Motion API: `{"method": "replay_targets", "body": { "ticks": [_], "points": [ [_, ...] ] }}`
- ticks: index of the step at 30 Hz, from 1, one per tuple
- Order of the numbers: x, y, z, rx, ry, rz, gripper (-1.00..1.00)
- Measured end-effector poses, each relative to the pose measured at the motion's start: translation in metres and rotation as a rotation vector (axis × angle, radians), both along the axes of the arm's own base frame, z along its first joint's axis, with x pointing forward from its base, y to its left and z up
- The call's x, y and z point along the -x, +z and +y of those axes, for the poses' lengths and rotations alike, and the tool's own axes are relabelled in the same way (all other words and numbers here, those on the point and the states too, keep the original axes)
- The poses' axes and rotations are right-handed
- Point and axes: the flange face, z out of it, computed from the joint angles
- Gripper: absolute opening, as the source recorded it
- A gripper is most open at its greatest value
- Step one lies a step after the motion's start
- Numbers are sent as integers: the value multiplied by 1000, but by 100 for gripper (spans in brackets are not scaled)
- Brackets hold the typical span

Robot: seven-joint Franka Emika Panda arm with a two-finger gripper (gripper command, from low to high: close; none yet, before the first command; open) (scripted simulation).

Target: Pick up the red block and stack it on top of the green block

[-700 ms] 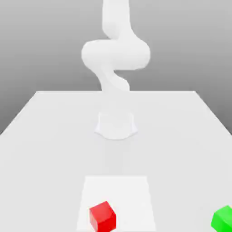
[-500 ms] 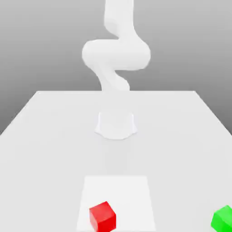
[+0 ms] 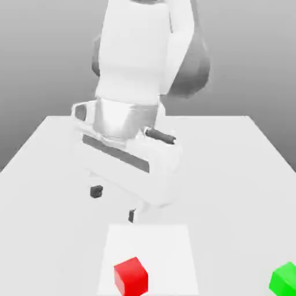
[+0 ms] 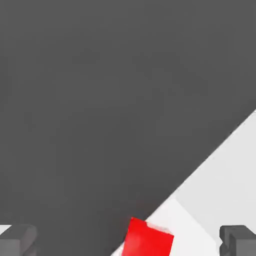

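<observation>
The red block (image 3: pixel 130 276) rests on the table near the front, on a paler square patch (image 3: pixel 167 243). At the exterior view's right, by the front edge, lies the green block (image 3: pixel 284 278), well apart from the red one. My gripper (image 3: pixel 114 203) hangs tilted above the table, just behind the red block and higher than it. Its dark fingertips (image 3: pixel 96 191) stand wide apart, open, with nothing between them. In the hand view the red block (image 4: pixel 147 239) appears between the two fingertips (image 4: pixel 17 240) but farther away, and the gripper (image 4: pixel 127 241) touches nothing.
The white table (image 3: pixel 231 173) has its far edge behind the arm and side edges slanting outward toward the front. The bulky white arm and hand (image 3: pixel 133 115) cover the table's middle. Dark floor lies beyond the table edge in the hand view.
The arm has swung forward and down from its upright pose, bringing the hand low over the table behind the red block. Neither block has moved.
</observation>
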Motion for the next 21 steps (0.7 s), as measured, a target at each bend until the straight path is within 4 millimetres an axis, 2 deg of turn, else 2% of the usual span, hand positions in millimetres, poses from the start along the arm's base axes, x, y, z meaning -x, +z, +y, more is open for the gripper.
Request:
{"method": "replay_targets", "body": {
  "ticks": [5, 9, 10, 15, 16, 17, 21],
  "points": [
    [13, -79, 5, -101, -159, 93, 0],
    [15, -133, 6, -118, -188, 106, 0],
    [16, -146, 6, -118, -188, 108, -100],
    [15, -145, 6, -119, -188, 105, -100],
    [16, -152, 6, -118, -188, 106, -100],
    [16, -148, 6, -119, -189, 106, -100],
    [16, -104, 6, -119, -189, 106, -100]
  ]
}}
